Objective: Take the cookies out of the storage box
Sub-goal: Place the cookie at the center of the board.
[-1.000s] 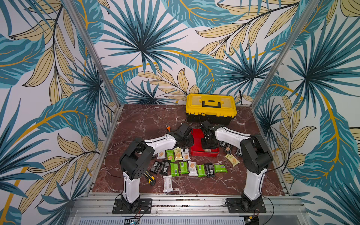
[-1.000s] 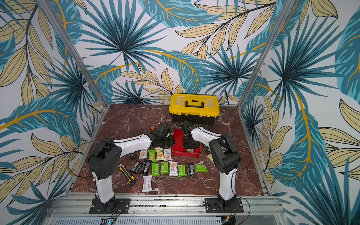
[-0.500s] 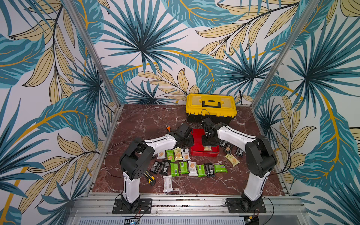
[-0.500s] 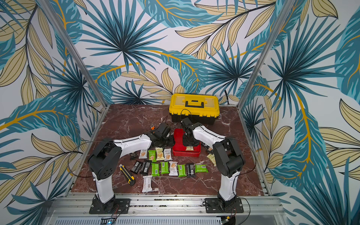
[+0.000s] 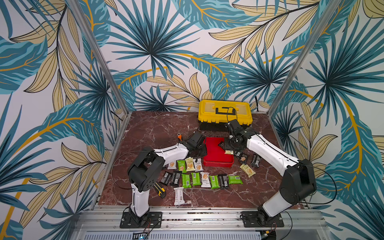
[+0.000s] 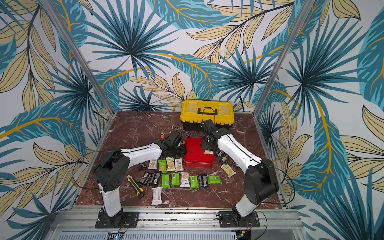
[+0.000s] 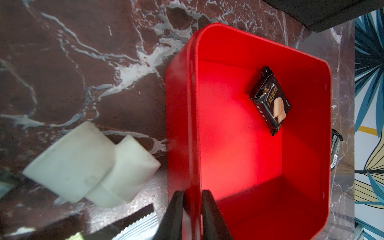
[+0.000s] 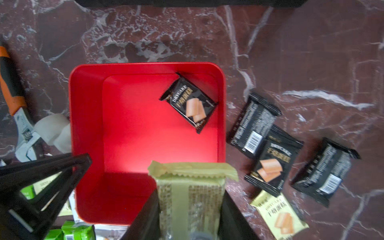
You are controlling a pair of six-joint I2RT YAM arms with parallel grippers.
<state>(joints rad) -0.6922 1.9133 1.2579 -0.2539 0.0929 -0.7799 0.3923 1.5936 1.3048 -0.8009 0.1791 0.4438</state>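
L claw (image 7: 192, 193) pinches storage box (image 7: 179, 124) wall; R claw (image 8: 190, 194) grips cream cookie pkt (image 8: 190, 182); black pkt (image 7: 270, 99) inside.

shells (image 5: 172, 152): shiny white, kinda rounded
joints (image 5: 145, 172): chunky black
cables (image 5: 111, 172): thin black loops
bases (image 5: 141, 219): black bolted plates

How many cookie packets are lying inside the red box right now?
1: a black packet near one corner of the red box. The cream packet is gripped in the right hand, off the box floor. None seems hidden.
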